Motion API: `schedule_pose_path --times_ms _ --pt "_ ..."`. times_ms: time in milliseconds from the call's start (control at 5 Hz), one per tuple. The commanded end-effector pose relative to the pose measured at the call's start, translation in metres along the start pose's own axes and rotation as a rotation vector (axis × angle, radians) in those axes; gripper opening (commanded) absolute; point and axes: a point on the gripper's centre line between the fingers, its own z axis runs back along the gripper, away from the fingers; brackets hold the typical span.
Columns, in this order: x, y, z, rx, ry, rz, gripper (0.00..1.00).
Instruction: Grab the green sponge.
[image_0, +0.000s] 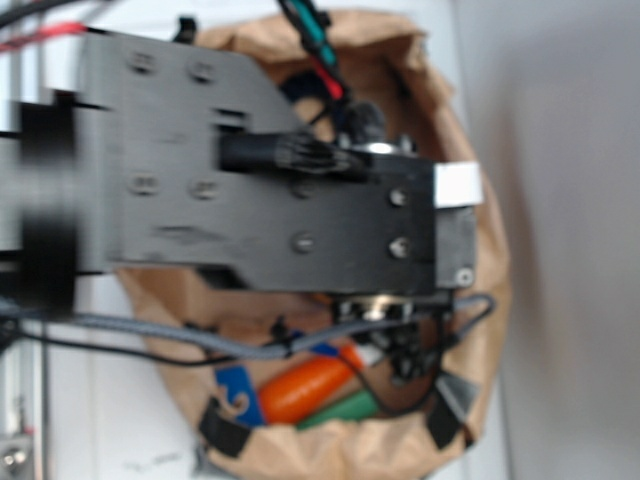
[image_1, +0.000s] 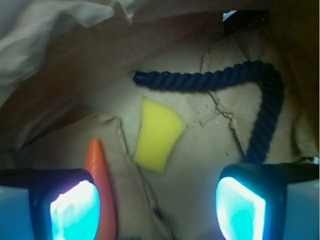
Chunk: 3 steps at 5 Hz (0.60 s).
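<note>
Two jaws spread wide, gripper (image_1: 157, 205) empty; sponge (image_1: 157, 134) ahead between them, untouched. Carrot (image_1: 101, 187) by left jaw, rope (image_1: 220, 81) beyond, in bag (image_0: 480, 330).

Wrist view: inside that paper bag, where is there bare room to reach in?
The widest bare brown paper lies right of the yellow sponge, bounded by the dark blue rope above and to the right. Left of the sponge it is tighter: the orange carrot and a paper fold crowd in.
</note>
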Motion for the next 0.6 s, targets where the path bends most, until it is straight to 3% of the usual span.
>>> schedule_pose_path --times_ms 0,400 --pt "0.029 0.0193 -0.0168 -0.05 -0.012 0.129 1.0" --pt "0.031 0.0221 -0.0252 -0.087 0.016 0.172 1.0"
